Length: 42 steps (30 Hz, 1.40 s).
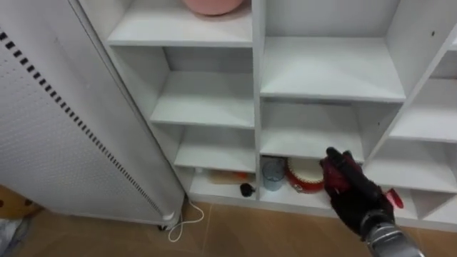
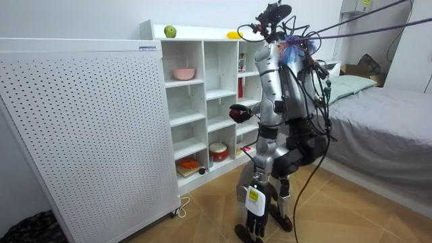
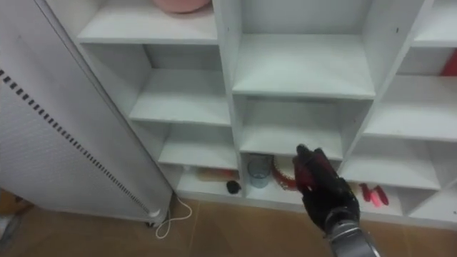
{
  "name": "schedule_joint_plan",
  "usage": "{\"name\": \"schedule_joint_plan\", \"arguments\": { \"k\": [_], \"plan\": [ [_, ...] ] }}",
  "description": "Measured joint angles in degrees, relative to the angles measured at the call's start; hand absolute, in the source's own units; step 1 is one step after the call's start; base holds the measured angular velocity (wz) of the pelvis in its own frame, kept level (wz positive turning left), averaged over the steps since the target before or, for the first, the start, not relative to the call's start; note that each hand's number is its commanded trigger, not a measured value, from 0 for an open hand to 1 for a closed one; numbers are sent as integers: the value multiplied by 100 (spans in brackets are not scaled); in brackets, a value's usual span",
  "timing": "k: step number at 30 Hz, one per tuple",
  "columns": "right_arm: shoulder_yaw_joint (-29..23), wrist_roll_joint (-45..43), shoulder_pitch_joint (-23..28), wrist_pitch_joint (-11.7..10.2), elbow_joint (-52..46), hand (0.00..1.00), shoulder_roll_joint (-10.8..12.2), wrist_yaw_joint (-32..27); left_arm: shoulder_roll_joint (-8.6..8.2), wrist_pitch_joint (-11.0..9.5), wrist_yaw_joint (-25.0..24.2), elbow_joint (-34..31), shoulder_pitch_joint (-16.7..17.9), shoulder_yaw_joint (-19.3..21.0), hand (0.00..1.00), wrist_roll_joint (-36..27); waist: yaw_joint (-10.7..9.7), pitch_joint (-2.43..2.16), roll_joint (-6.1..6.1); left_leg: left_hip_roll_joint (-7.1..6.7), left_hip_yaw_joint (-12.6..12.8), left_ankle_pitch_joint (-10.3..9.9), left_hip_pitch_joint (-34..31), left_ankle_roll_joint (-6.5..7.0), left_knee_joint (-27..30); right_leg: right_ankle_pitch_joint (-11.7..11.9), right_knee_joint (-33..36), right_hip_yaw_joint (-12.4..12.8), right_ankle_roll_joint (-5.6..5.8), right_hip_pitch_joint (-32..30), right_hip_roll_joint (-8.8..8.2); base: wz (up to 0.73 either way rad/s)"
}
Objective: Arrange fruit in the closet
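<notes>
Right hand [image 1: 353,194] before the white closet [image 1: 328,71], low shelves; fingers curled, apparently round a red fruit [image 1: 333,171]

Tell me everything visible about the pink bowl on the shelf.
The pink bowl is round, smooth and plain, plastic or glazed by its look. It stands upright, mouth up, alone in the top compartment of the white closet's leftmost column, touching only the shelf board. Its contents cannot be seen. The eye views show its rounded lower part.
</notes>
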Motion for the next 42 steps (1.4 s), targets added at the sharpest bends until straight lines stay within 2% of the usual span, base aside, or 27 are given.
{"name": "schedule_joint_plan", "arguments": {
  "k": [5, 9, 12, 18, 24, 25, 26, 33, 42],
  "plan": [
    [-164, 390, -142, 0, 62, 100, -132, -5, 99, -8, 19, -39, 22, -43, 0, -214, 4, 1, -6, -48, 6, -135, -264, 58, 350, -181, 362, 10, 37, -226, -115, 8],
    [-270, 415, -614, -7, 40, 100, -247, -191, 262, -11, 49, -469, 167, -40, 0, -220, 0, -3, -15, -58, 39, -188, -705, 92, 641, -225, 668, 36, 15, -671, -220, 2],
    [-397, 599, -813, -59, -38, 100, -247, -382, 359, -80, 140, -694, 320, -41, 0, -226, -4, -5, -18, -46, 38, -205, -805, 112, 723, -247, 726, 19, 20, -744, -230, 3],
    [-639, 626, -1101, -348, -74, 100, -267, -863, 378, -105, 151, -853, 499, -40, 0, -215, 16, -16, -19, -71, 49, -258, -875, 150, 849, -320, 867, 22, 52, -804, -325, 4],
    [-652, 811, -1144, -440, -257, 100, -325, -1260, 383, -130, 156, -1131, 820, -41, 0, -206, 6, -20, -12, -146, 56, -383, -884, 170, 1090, -426, 1083, 87, 95, -813, -347, -1],
    [-653, 812, -1171, -456, -258, 58, -343, -1305, 385, -137, 154, -1138, 836, -35, 0, -207, 3, -20, -12, -152, 56, -387, -885, 174, 1109, -436, 1108, 92, 99, -814, -357, 7],
    [-667, 812, -1221, -506, -275, 0, -381, -1388, 389, -158, 149, -1159, 876, -24, 0, -208, 2, -21, -10, -158, 63, -402, -888, 189, 1152, -465, 1168, 92, 99, -814, -398, 8],
    [-722, 813, -1359, -550, -326, 0, -486, -1966, 524, -226, 126, -1382, 1222, -11, 0, -212, 36, -36, 14, -152, 29, -446, -894, 201, 1317, -500, 1282, 62, 104, -772, -402, 1],
    [-785, 820, -1533, -614, -326, 0, -512, -2775, 538, -228, 128, -1368, 1227, -15, 0, -207, 64, -74, 75, -164, 21, -460, -893, 217, 1366, -525, 1325, 44, 133, -749, -408, 0]
  ]
}}
